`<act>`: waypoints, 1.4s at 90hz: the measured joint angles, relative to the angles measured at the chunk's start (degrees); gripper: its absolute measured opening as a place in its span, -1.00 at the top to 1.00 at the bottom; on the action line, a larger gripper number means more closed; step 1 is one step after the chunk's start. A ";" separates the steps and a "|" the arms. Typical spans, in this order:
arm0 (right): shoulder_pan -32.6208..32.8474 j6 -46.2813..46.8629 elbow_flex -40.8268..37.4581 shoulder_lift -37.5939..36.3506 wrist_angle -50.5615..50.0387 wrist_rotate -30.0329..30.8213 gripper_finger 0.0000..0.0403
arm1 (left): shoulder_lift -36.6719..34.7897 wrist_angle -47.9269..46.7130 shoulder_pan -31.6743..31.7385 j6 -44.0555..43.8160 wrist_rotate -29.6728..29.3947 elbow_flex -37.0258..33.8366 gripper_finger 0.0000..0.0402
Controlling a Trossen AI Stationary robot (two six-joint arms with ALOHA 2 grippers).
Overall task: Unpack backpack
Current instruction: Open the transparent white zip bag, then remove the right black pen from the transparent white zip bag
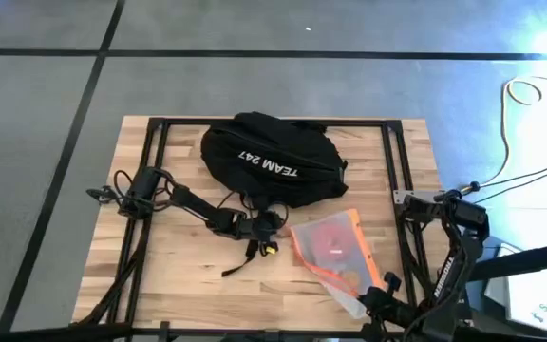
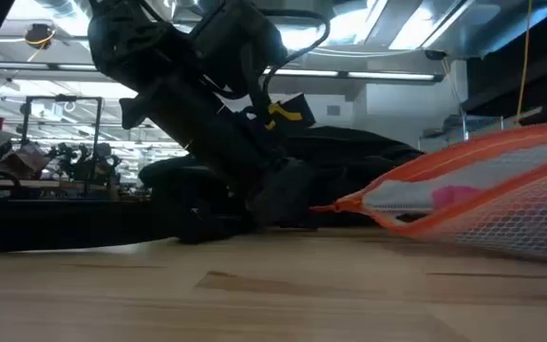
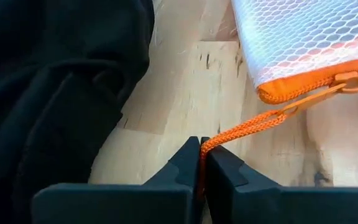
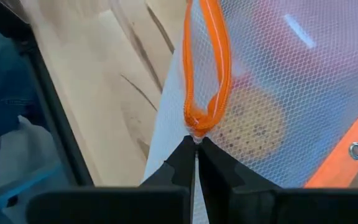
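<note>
The left gripper [image 3: 200, 163] is clamped tight on the orange zipper cord [image 3: 248, 126] of a mesh pouch [image 1: 335, 252], its fingers pressed together with the cord running out to the pouch's orange-trimmed corner. The right gripper [image 4: 195, 163] is likewise closed, pinching an orange loop [image 4: 206, 74] and the pouch's mesh edge at the opposite end, near the bench's [image 1: 169, 266] front right corner. The pouch lies stretched between them, something red and round inside. The backpack [image 1: 269, 161] sits toward the back edge at the bench's middle, lettering upward, just behind the left gripper.
</note>
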 joint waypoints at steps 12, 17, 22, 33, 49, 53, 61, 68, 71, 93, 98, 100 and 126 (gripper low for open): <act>0.00 -0.04 0.00 0.00 -0.07 0.21 1.00 | 0.00 1.22 0.02 1.87 3.04 -0.02 0.85; -0.02 -0.07 0.00 0.00 0.25 0.28 1.00 | 0.00 1.77 -0.01 2.20 5.74 -0.02 0.74; -0.04 -0.16 0.00 0.00 0.65 0.65 1.00 | -0.03 2.15 -0.34 2.31 7.72 -0.02 0.61; -0.02 -0.31 0.00 0.00 0.94 1.84 1.00 | -0.07 3.91 -1.42 3.99 11.21 -0.02 0.25; -0.02 -0.31 0.00 0.00 0.98 2.35 1.00 | -1.64 9.31 -3.28 4.18 17.17 -0.02 -0.21; -0.02 -0.31 0.00 0.00 1.07 2.43 1.00 | -2.09 9.70 -3.92 4.71 17.46 0.09 -0.28; -0.04 -0.49 0.00 0.00 1.06 2.80 1.00 | -2.81 9.87 -5.96 9.81 16.76 0.20 -0.34; -0.04 -0.96 0.00 0.02 1.08 3.33 1.00 | -2.86 10.11 -8.35 16.92 16.97 0.20 -0.33; -0.04 -1.36 0.00 0.02 1.24 3.48 1.00 | -2.86 9.93 -9.40 19.32 17.13 0.20 -0.31; -0.10 -1.70 0.00 0.02 1.49 5.00 1.00 | -2.86 8.64 -14.58 24.09 17.35 0.20 -0.23; -0.50 -1.73 0.00 0.02 1.49 5.12 1.00 | -2.86 9.17 -14.72 23.47 18.98 0.20 -0.21; -0.52 -1.73 0.00 0.02 1.49 5.14 1.00 | -2.86 9.31 -14.57 22.81 19.35 0.20 -0.19; -2.68 -5.70 0.00 0.02 3.12 4.55 1.00 | -2.54 14.81 -11.18 22.85 24.81 1.33 0.10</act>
